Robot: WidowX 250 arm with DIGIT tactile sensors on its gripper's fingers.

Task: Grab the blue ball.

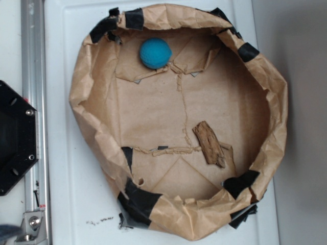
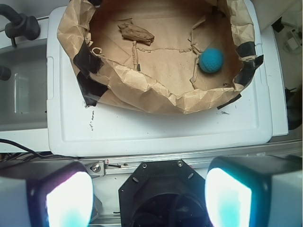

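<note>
We hold the hand (image 2: 149, 196) wide open and empty, well apart from the blue ball (image 1: 155, 53) in the paper basin (image 1: 276, 92). Approach and grasp remain undone.

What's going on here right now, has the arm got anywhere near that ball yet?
Not yet. The blue ball sits untouched inside the brown paper bin, near one edge, with a brown wood piece lying apart from it on the other side of the bin floor. In the wrist view the gripper is well back from the bin, over the robot's base, with its two fingers spread wide and nothing between them. So the grab has not started.
</note>
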